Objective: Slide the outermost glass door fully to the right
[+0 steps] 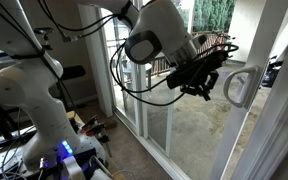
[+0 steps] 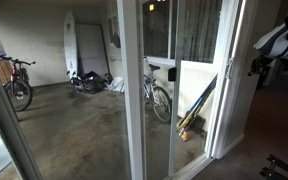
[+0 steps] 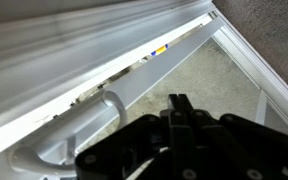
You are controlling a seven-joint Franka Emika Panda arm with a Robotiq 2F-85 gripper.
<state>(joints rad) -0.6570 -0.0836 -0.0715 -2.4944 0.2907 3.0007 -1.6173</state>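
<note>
The outermost glass door (image 1: 261,120) stands upright, its long axis running floor to ceiling, its white frame edge turned toward the arm. The curved white loop handle (image 1: 239,87) sits on that vertical edge, its loop following the same up-and-down line. The black pincer (image 1: 206,88) hangs level with the handle and just beside it, apart from it in an exterior view. In the wrist view the frame (image 3: 104,50) crosses slantwise from lower left to upper right, and the handle (image 3: 94,108) curves off it near the pincer (image 3: 181,100). Its fingertips look pressed together, nothing between them (the view is dark, so only roughly). Through the glass a bicycle (image 2: 156,95) leans outside.
</note>
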